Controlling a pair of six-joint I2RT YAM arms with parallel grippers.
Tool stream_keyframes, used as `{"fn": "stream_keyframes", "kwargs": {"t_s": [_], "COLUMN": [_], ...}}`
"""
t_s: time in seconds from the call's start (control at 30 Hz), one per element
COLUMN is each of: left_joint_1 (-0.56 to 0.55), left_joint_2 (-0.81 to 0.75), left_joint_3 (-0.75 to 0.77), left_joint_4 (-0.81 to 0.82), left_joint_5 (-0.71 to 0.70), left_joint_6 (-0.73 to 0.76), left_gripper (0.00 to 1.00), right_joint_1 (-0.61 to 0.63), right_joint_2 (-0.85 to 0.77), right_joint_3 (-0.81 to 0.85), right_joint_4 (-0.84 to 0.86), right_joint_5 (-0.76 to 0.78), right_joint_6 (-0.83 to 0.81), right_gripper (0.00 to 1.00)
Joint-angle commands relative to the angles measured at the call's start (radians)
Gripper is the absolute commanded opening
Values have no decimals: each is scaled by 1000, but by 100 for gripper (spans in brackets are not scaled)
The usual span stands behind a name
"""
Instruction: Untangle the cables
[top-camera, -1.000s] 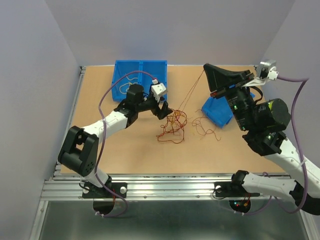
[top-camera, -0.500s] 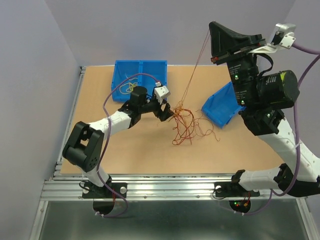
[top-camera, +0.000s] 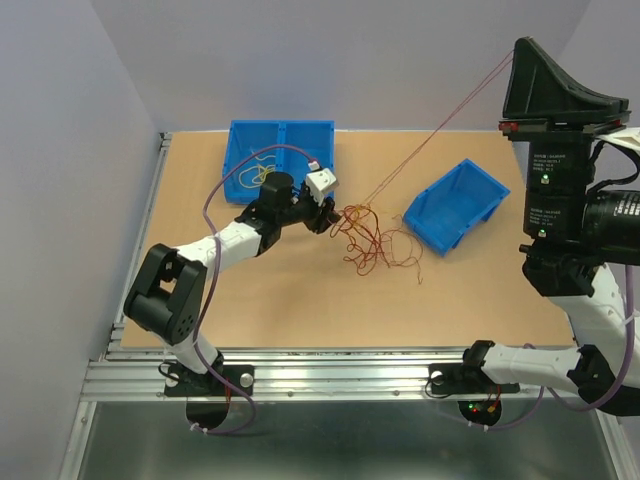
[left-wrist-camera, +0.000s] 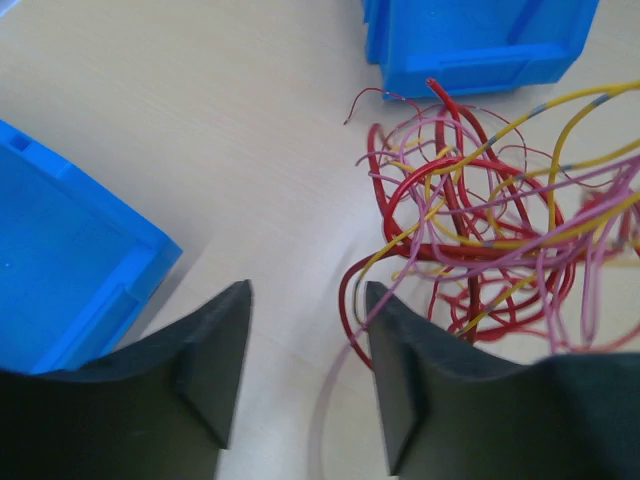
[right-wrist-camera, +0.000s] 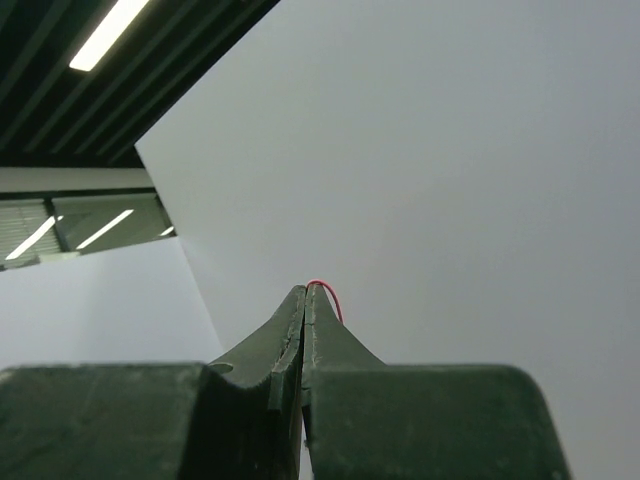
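The cables (top-camera: 368, 238) lie as a loose tangle of thin red, yellow and pink wires on the table's middle. Two strands run taut from the tangle up to my right gripper (top-camera: 518, 45), which is raised high at the right and shut on them. In the right wrist view a red wire end curls out of the right gripper's (right-wrist-camera: 305, 290) pressed tips. My left gripper (top-camera: 330, 215) sits low at the tangle's left edge. In its wrist view the left gripper (left-wrist-camera: 306, 290) is open, a pink strand (left-wrist-camera: 335, 400) runs between the jaws, and the tangle (left-wrist-camera: 480, 210) lies just ahead.
A double blue bin (top-camera: 300, 135) at the back left holds a yellow wire (top-camera: 262, 175). A single blue bin (top-camera: 458, 205) sits right of the tangle. The left wrist view shows a bin (left-wrist-camera: 60, 270) at its left and another bin (left-wrist-camera: 480, 40) at the top.
My right arm has risen up and to the right, pulling two strands taut and uncovering the single bin. The tangle shifted slightly right. My left jaws have narrowed at the tangle's edge.
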Motion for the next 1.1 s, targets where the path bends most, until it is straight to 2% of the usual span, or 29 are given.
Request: {"fn": "stream_keyframes", "kwargs": {"t_s": [0.0,0.03,0.07,0.13,0.47,0.63,0.73,0.9,1.07], "left_joint_1": [4,4,4,4,9,18,33,96,196], "left_joint_2": [26,37,58,84,213,222,236,238,77], "left_joint_3": [55,62,75,91,207,226,250,289,246], "left_joint_4": [-22,-28,-43,-63,-167,-184,-221,-256,-217], "left_joint_5": [-75,-75,-75,-99,-293,-328,-395,-394,-311], "left_joint_6": [7,19,24,27,-6,-21,-42,-87,-108], "left_gripper": [44,32,8,0,0,0,0,0,0], "right_joint_1": [-2,-2,-2,-2,-4,-4,-2,-2,-2], "right_joint_2": [-4,-4,-3,-6,-32,-92,-127,-135,-199], "right_joint_3": [18,30,57,84,298,306,291,291,205], "right_joint_4": [163,172,185,201,259,261,259,262,325], "right_joint_5": [71,75,89,109,95,71,65,83,105], "right_joint_6": [-109,-126,-149,-169,-215,-168,-159,-200,-218], "right_gripper": [1,1,1,1,1,1,1,1,1]}}
